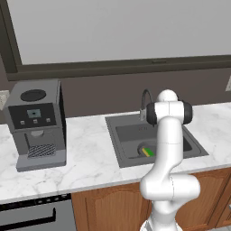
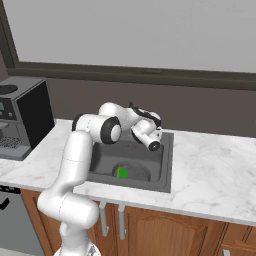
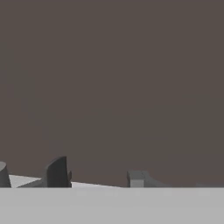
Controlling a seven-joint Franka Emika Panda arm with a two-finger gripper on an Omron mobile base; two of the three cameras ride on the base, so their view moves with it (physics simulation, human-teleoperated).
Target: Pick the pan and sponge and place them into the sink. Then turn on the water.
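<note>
Round dark grey pan (image 2: 131,172) and green-yellow sponge (image 1: 147,151) lie in rectangular dark grey sink (image 1: 126,155). Gripper (image 2: 158,133) at sink's 12 o'clock near thin curved faucet (image 1: 145,98); jaw spacing cannot be told. Black coffee machine (image 1: 37,124) at 9 o'clock.

A plain brown wall (image 3: 112,83) takes up most of the hand view, flat and unmarked. Along the bottom runs a thin strip of pale counter (image 3: 94,185), slanting down slightly to the right. One dark fingertip (image 3: 57,172) of the gripper (image 3: 96,177) rises at lower left and a smaller grey one (image 3: 136,178) at the bottom just right of centre, well apart, with nothing visible between them.
</note>
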